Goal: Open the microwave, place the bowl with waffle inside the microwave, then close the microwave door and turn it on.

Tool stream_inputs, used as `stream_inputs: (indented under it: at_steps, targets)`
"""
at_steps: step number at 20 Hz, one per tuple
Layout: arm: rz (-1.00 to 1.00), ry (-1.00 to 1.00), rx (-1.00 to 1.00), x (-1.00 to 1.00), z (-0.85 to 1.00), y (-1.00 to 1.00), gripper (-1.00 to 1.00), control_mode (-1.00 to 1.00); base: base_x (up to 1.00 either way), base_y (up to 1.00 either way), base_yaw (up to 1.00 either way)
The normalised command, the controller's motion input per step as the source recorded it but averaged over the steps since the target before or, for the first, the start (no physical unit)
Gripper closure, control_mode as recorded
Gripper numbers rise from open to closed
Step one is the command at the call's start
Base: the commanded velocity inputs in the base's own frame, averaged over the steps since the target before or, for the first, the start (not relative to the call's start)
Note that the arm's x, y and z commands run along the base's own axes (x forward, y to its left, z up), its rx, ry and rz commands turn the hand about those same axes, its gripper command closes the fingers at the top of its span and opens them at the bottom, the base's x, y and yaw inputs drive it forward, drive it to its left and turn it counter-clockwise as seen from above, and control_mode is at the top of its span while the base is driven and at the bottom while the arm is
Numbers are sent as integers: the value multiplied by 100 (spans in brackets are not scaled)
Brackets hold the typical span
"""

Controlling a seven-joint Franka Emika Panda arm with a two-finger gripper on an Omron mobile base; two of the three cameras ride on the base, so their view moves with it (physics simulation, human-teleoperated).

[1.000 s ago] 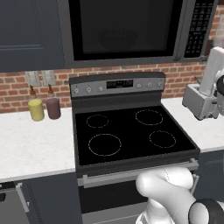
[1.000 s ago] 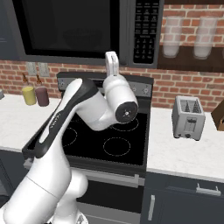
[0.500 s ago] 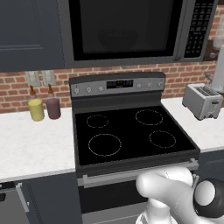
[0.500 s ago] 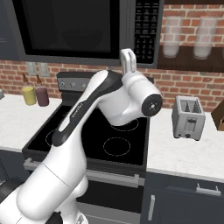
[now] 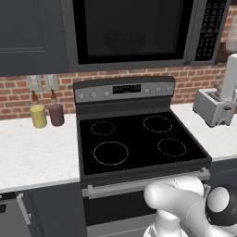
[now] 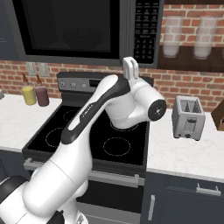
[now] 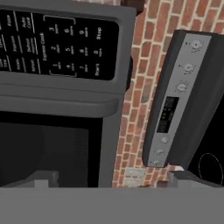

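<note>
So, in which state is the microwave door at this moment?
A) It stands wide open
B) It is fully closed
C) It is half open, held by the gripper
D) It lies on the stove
B: the microwave door sits flush with the button panel, and the bowl shows dimly through its window.

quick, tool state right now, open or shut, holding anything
Tool: open, holding nothing; its tips stand wide apart, aimed toward the microwave button panel.
</note>
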Motion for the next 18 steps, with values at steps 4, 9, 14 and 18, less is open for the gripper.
stream_inputs:
  at_steps: [4, 9, 14, 18]
  targets:
    - [0, 0, 0, 20, -1, 18, -100, -100, 0, 0, 0]
    - [0, 0, 0, 24, 9, 10, -100, -100, 0, 0, 0]
    - [0, 0, 0, 26, 9, 0, -100, -100, 0, 0, 0]
    - [0, 0, 0, 17, 4, 0, -100, -100, 0, 0, 0]
